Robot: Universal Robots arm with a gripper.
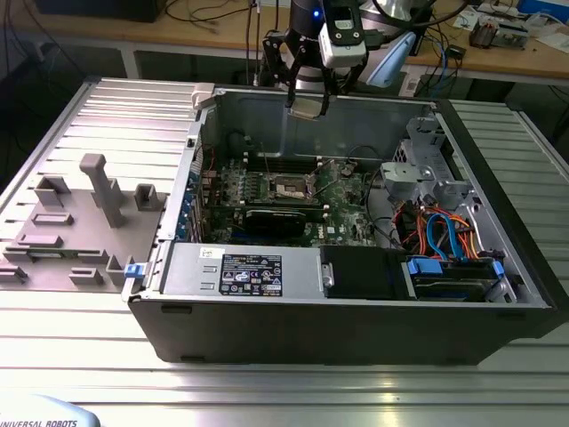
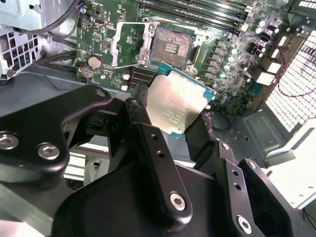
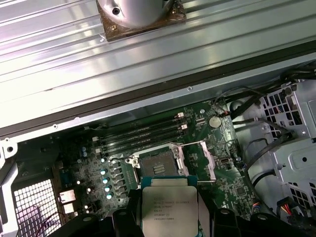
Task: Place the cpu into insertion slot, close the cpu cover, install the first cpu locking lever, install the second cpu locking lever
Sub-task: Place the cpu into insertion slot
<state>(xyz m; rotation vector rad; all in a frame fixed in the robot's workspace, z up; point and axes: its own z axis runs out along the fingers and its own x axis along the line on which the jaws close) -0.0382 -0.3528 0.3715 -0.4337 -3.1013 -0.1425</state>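
Note:
My gripper [image 1: 308,100] is shut on the cpu [image 1: 309,107], a flat square chip with a silver-grey top, held in the air above the open computer case. In both wrist views the cpu [image 2: 178,104] [image 3: 169,210] sits between the black fingers [image 2: 139,118], tilted and clear of the board. Below it on the green board lies the insertion slot [image 1: 292,187] [image 2: 170,48] [image 3: 157,167], its dark centre uncovered. The cpu cover [image 2: 127,45] [image 3: 201,159], a thin silver frame, is swung open beside the slot.
A long black card [image 1: 280,219] lies just in front of the slot, and memory slots [image 3: 143,133] run behind it. The case wall [image 1: 258,111] rises at the back. A drive bay with orange and blue cables [image 1: 442,236] fills the exterior view's right. A grey fixture [image 1: 100,189] stands outside on the left.

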